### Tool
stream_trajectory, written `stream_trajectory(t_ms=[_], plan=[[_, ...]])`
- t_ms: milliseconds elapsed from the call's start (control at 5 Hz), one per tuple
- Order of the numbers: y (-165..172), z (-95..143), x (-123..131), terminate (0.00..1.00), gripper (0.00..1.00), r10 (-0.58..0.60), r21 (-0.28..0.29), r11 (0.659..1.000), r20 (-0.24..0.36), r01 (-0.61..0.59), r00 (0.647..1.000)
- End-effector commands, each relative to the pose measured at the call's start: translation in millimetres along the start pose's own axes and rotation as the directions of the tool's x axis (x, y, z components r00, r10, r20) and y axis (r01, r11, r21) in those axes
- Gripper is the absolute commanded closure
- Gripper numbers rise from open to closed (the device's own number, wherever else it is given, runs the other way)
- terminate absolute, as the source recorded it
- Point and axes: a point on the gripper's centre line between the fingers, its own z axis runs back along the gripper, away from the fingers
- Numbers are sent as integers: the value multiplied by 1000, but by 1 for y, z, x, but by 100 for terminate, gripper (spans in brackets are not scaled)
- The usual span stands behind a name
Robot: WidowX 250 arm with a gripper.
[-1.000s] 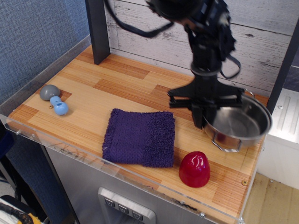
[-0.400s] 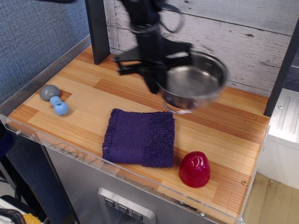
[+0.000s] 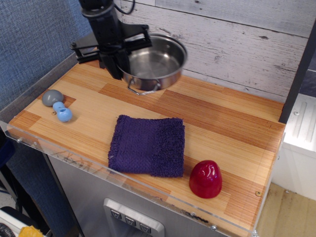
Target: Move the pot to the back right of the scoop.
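The shiny steel pot hangs at the back left of the wooden table, with a wire loop handle facing the front. My gripper is shut on the pot's left rim and holds it well above the wood. The scoop, grey head and light-blue handle, lies near the left edge, in front and left of the pot.
A purple towel lies flat at the table's front centre. A glossy red dome stands at the front right. A dark post rises at the back left behind my arm. A white plank wall backs the table.
My gripper has carried the pot from the right side of the table across to the back left, lifting it higher above the wood. Towel, dome and scoop have not moved.
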Motion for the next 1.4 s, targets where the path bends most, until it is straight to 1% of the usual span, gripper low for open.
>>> stream_trajectory(t_ms=[0,200,400,600,800,1000,1200], plan=[[52,-3,23,0,100,118,53,991,38,-119,992],[70,-21,25,0,100,155,81,984,23,-156,988],[80,-40,23,0,100,174,110,979,9,-174,985],[80,-56,23,0,100,180,117,977,16,-180,984],[77,-59,26,0,100,190,125,973,31,-193,981],[74,-61,24,0,0,202,106,973,18,-203,979],[72,-56,24,0,0,195,117,974,23,-196,981]])
